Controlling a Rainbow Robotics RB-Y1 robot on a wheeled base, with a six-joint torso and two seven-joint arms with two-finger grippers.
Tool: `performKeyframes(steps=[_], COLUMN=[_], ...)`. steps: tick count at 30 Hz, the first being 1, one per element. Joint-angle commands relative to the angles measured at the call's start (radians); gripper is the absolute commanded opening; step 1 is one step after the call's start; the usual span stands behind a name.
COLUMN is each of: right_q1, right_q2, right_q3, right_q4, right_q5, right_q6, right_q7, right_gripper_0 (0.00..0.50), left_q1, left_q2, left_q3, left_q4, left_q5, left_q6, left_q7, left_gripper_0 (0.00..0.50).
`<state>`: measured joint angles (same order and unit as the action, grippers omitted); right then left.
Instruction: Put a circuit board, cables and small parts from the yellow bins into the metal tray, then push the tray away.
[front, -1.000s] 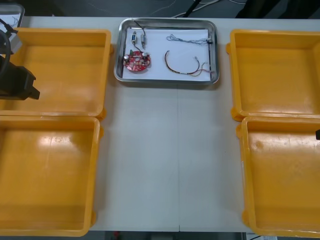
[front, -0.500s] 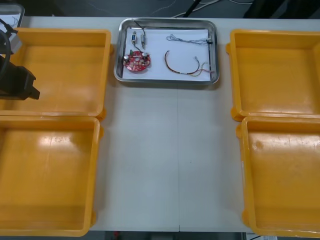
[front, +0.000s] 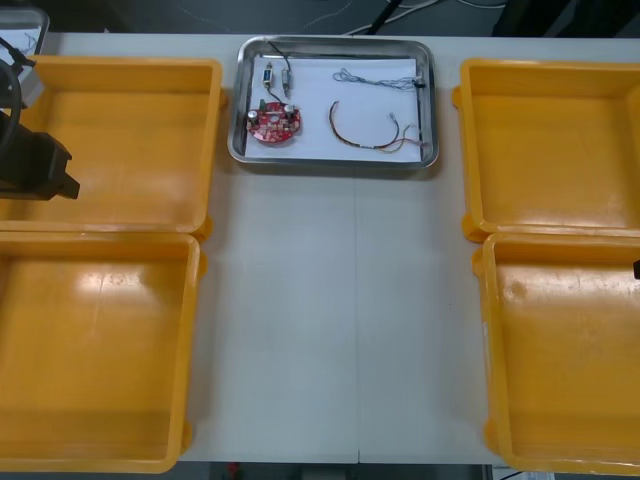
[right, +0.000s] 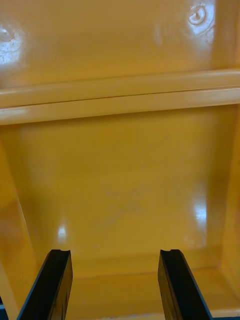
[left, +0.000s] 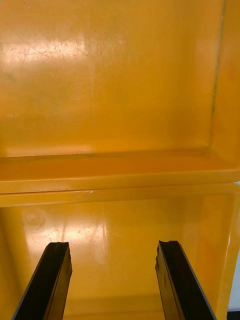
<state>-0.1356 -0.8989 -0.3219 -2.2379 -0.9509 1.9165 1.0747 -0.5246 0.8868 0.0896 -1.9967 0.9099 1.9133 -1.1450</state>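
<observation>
A: We log almost no change over the last second. The metal tray (front: 333, 163) stays at the worktop's far edge, holding the circuit board (front: 273, 121), cables (front: 352, 141) and small metal parts (front: 268, 74).

B: Left pincer (left: 112, 245) and right pincer (right: 115, 252) both gape empty over the yellow bins (front: 110, 130). We judge the task done.

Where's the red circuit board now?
Front view: the red circuit board lies in the left half of the metal tray, at the far edge of the table, small metal parts beyond it and the red and yellow cable to its right.
</observation>
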Motion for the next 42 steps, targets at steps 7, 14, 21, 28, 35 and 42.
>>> performKeyframes(steps=[7,14,21,28,35,42], right_q1=[0.004,0.005,0.005,0.004,0.004,0.004], right_q2=[0.066,0.094,0.113,0.121,0.121,0.121], right_q3=[0.021,0.05,0.061,0.061,0.061,0.061], right_q4=[-0.006,-0.006,-0.006,-0.008,-0.008,-0.008], right_q5=[0.069,0.109,0.121,0.127,0.127,0.127], right_q6=[0.003,-0.022,-0.031,-0.033,-0.033,-0.033], right_q7=[0.053,0.085,0.111,0.128,0.128,0.128], right_gripper_0=[0.5,0.5,0.5,0.5,0.5,0.5], left_q1=[0.011,0.011,0.011,0.011,0.011,0.011], left_q2=[0.009,0.009,0.009,0.009,0.009,0.009], left_q3=[0.015,0.015,0.015,0.015,0.015,0.015], left_q4=[-0.025,-0.025,-0.025,-0.025,-0.025,-0.025], left_q5=[-0.008,-0.008,-0.008,-0.008,-0.008,-0.008], left_q6=[0.007,0.007,0.007,0.007,0.007,0.007], left_q7=[-0.094,-0.094,-0.094,-0.094,-0.094,-0.094], left_gripper_0=[0.5,0.5,0.5,0.5,0.5,0.5])
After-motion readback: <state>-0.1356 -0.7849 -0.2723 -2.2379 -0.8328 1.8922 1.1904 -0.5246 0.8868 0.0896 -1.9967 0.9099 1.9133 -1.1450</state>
